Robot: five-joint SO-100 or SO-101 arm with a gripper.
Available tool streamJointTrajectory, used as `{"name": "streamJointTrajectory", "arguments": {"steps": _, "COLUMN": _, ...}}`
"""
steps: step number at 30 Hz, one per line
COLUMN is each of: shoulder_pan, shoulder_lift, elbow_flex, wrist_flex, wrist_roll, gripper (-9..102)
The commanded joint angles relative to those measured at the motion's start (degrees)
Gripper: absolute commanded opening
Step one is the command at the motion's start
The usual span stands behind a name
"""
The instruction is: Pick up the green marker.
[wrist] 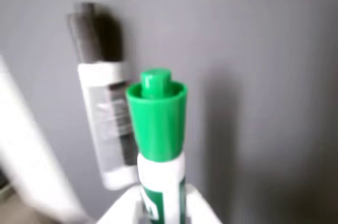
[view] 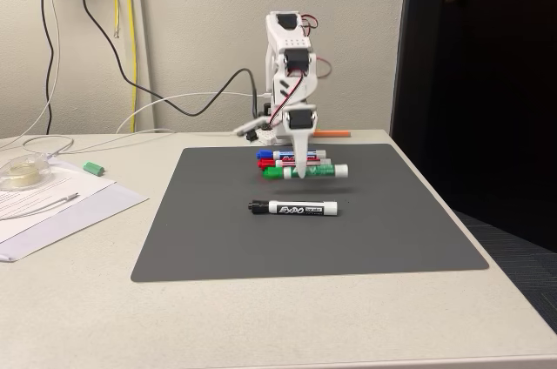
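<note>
While the white arm [view: 289, 73] stands at the far edge of the dark grey mat [view: 383, 230], its gripper [view: 301, 171] is clenched around the green marker [view: 306, 171] and holds it level, with the green cap pointing to the left in the fixed view. In that view the marker seems to be lifted a little above the mat, because a soft shadow lies under it, but I cannot tell if it is fully free of the surface. Just behind it lie the red marker [view: 280, 163] and the blue marker [view: 277, 155], side by side and parallel to it. Nearer to the camera, well apart from these, the black marker [view: 293, 208] lies on the mat with its cap to the left. In the wrist view the green marker [wrist: 158, 145] rises from between the white fingers [wrist: 203, 209] at the bottom edge, cap upward, and the black marker [wrist: 105, 123] lies blurred on the grey mat [wrist: 264, 76] just to its left. On the table [view: 261, 325], left of the mat, lie some papers [view: 52, 204], a roll of clear tape [view: 22, 173] and a small green piece [view: 94, 166].
</note>
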Motion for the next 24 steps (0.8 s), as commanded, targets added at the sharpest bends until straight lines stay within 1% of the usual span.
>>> {"name": "streamJointTrajectory", "arguments": {"steps": 1, "shoulder_pan": 0.26, "shoulder_lift": 24.7, "elbow_flex": 13.27, "wrist_flex": -7.03, "wrist_roll": 0.7, "gripper": 0}}
{"name": "streamJointTrajectory", "arguments": {"steps": 3, "shoulder_pan": 1.41, "shoulder_lift": 34.72, "elbow_flex": 19.95, "wrist_flex": -10.46, "wrist_roll": -0.35, "gripper": 0}}
{"name": "streamJointTrajectory", "arguments": {"steps": 4, "shoulder_pan": 2.11, "shoulder_lift": 38.58, "elbow_flex": 21.97, "wrist_flex": -10.55, "wrist_roll": -1.14, "gripper": 0}}
{"name": "streamJointTrajectory", "arguments": {"steps": 7, "shoulder_pan": 3.08, "shoulder_lift": 45.26, "elbow_flex": 25.58, "wrist_flex": -9.49, "wrist_roll": -3.69, "gripper": 0}}
{"name": "streamJointTrajectory", "arguments": {"steps": 11, "shoulder_pan": 2.64, "shoulder_lift": 53.26, "elbow_flex": 30.15, "wrist_flex": -11.78, "wrist_roll": -4.04, "gripper": 0}}
{"name": "streamJointTrajectory", "arguments": {"steps": 13, "shoulder_pan": 2.64, "shoulder_lift": 57.39, "elbow_flex": 31.46, "wrist_flex": -11.6, "wrist_roll": -4.04, "gripper": 0}}
{"name": "streamJointTrajectory", "arguments": {"steps": 18, "shoulder_pan": 2.29, "shoulder_lift": 66.01, "elbow_flex": 32.96, "wrist_flex": -10.37, "wrist_roll": -3.25, "gripper": 0}}
{"name": "streamJointTrajectory", "arguments": {"steps": 24, "shoulder_pan": 2.29, "shoulder_lift": 69.26, "elbow_flex": 32.87, "wrist_flex": -10.81, "wrist_roll": -3.52, "gripper": 0}}
